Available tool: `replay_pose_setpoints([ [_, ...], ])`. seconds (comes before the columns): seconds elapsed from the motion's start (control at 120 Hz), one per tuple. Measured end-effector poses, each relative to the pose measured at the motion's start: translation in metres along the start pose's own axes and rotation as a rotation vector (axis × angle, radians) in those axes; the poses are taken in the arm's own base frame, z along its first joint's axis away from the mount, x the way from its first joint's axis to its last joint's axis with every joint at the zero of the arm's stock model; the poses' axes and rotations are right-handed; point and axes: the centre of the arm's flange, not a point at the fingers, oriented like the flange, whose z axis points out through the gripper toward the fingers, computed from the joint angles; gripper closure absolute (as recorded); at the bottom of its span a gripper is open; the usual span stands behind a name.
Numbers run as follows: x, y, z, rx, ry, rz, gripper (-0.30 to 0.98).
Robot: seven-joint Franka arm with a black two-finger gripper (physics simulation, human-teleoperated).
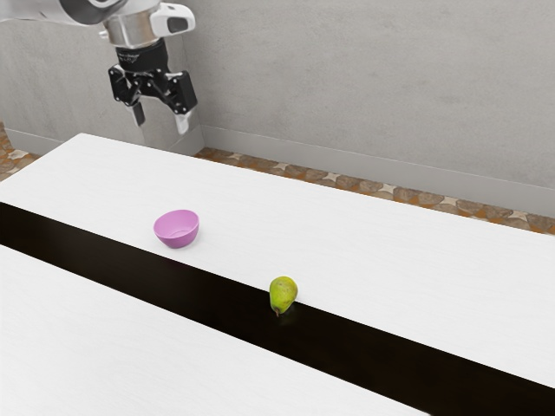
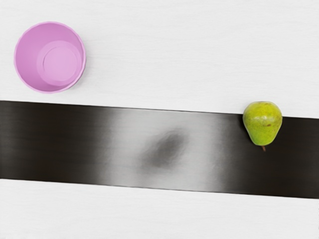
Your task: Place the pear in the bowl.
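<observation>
Btw, pear (image 1: 283,293) stem (image 1: 278,315) barely shows vs. blk strip (image 1: 199,293), ext. view.

And there's the bowl (image 1: 178,241) on the worktop (image 1: 364,251), towards the far corner at the exterior view's left, between the far long edge and the lengthwise strip (image 1: 199,295). Over to the exterior view's right, well apart from it, the pear (image 1: 283,293) lies across the strip's far border, mostly on the strip!

Bowl (image 2: 50,57): pink, round; stands upright on white bench (image 1: 390,269), near black strip (image 2: 50,144). Pear (image 2: 262,122): yellow-green, brown-stemmed; lies across strip's edge, stem end over black, apart from bowl.
</observation>
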Motion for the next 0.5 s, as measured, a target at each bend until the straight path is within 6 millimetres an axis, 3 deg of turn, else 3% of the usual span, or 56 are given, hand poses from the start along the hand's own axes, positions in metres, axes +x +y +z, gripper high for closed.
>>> replay_pose_setpoints([
  [0.208, -0.009, 0.009, 0.002, -0.004, -0.017, 0.007, 0.00],
  [0.5, -0.035, 0.028, 0.157, -0.027, -0.164, 0.018, 0.00],
])
